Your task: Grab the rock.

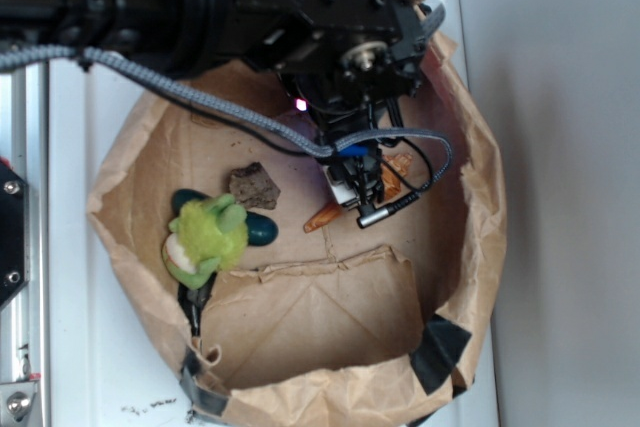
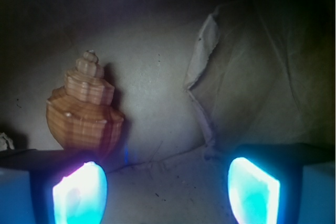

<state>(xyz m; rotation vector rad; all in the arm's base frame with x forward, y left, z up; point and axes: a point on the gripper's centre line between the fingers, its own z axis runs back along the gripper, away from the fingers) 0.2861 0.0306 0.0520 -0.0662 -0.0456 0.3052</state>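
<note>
The pincer (image 1: 362, 190) hangs low inside the paper bag (image 1: 470, 247), released, its two lit pads standing well apart in the wrist view with only bare paper between them. It sits over the orange shell (image 2: 84, 108), toward the bag's right wall, so it is in the wrong spot for the task.

The rock (image 1: 254, 186) lies on the bag floor toward the left wall, apart from the pincer, just beside the green plush toy (image 1: 205, 237) and the glossy dark-green object (image 1: 262, 230) (the wrist view does not show the rock at all).

This looks like the approach step: nothing is gripped yet. The next move would call for a shift across the bag floor toward the left wall until the rock sits between the pads, then a descent and a squeeze. The toy and the dark-green object crowd it on one side, so a pad could catch them.

The floor is creased brown paper with a torn flap (image 1: 330, 269); the bag's walls stand high around everything, leaving room for sideways travel.
</note>
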